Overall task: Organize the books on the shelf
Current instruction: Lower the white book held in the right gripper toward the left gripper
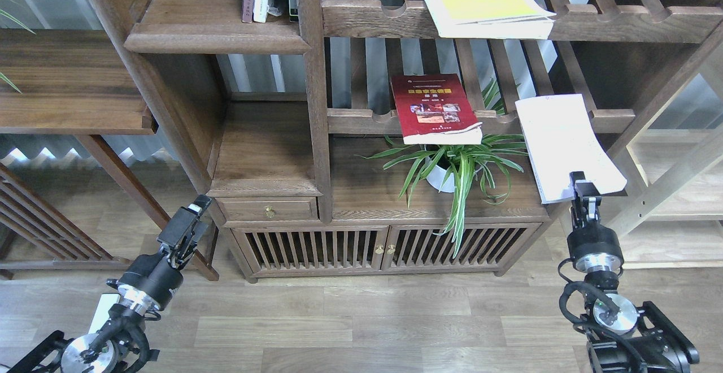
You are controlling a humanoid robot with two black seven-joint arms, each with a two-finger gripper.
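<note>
While left gripper (195,210) hangs free, right gripper (582,187) clamps white book (565,141) — near edge.

Bright even daylight, sharp focus, edges perhaps slightly bowed.

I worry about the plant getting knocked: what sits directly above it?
The dark red book lies on the slatted rack, its front edge overhanging the spider plant. The book covers the plant's centre; only part of the white pot shows.
</note>
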